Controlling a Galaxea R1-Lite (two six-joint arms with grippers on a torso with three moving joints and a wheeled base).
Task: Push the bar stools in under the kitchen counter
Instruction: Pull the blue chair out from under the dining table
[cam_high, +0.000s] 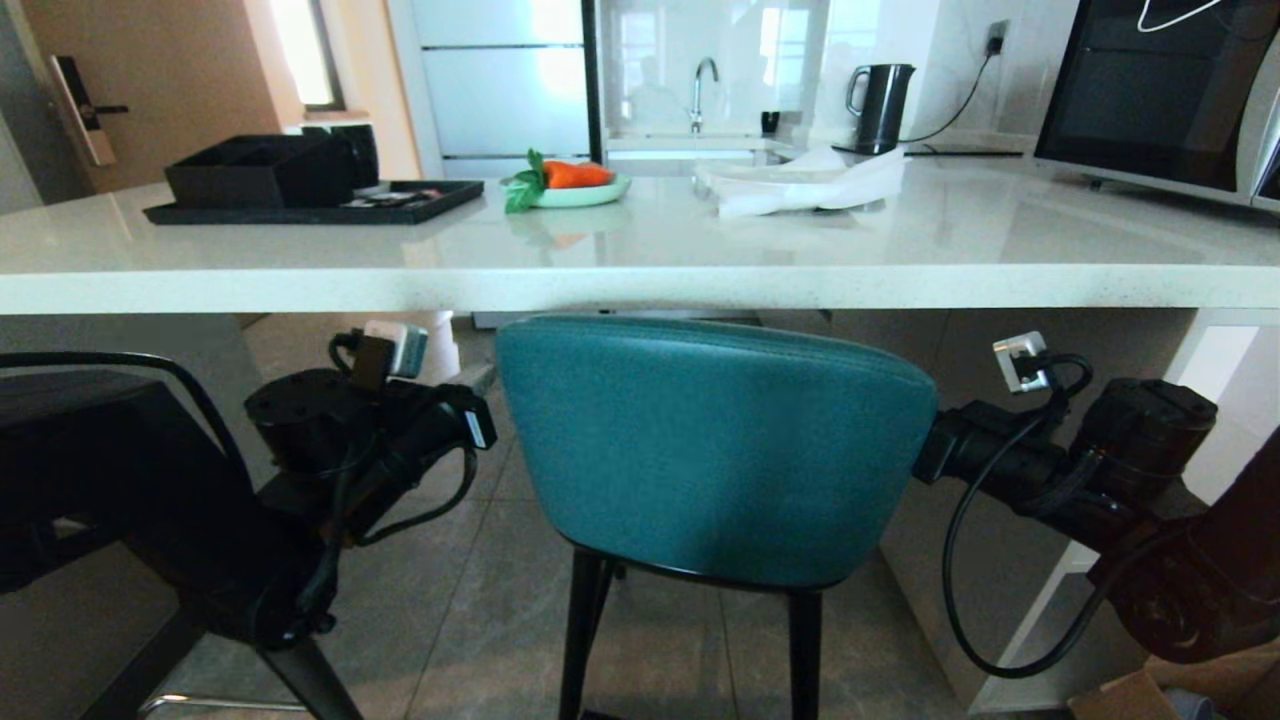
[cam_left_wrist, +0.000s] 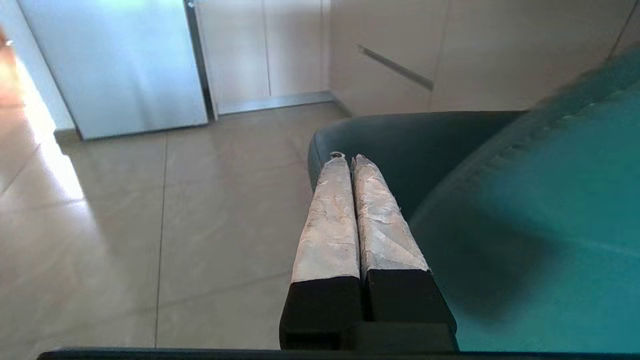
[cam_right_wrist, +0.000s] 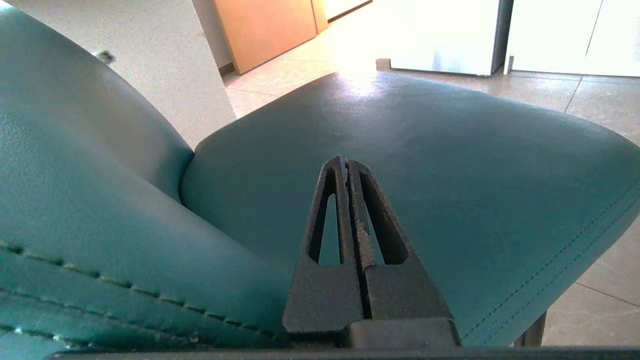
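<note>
The teal bar stool (cam_high: 715, 450) stands straight ahead, the top of its curved back just below the thick front edge of the white kitchen counter (cam_high: 640, 275). My left gripper (cam_left_wrist: 345, 159) is shut and empty. It lies along the left side of the teal stool (cam_left_wrist: 525, 200), with its tips over the seat's corner. My right gripper (cam_right_wrist: 345, 162) is shut and empty too, low over the seat of the teal stool (cam_right_wrist: 450, 150) next to the backrest. In the head view both arms flank the back. A second dark stool (cam_high: 100, 450) is at the far left.
On the counter are a black tray with a box (cam_high: 300, 195), a plate with a carrot (cam_high: 575, 185), a white cloth (cam_high: 810, 180) and a microwave (cam_high: 1150, 90). The kettle (cam_high: 882, 105) and tap are behind. The counter's white side panel (cam_high: 1000, 570) stands on the right.
</note>
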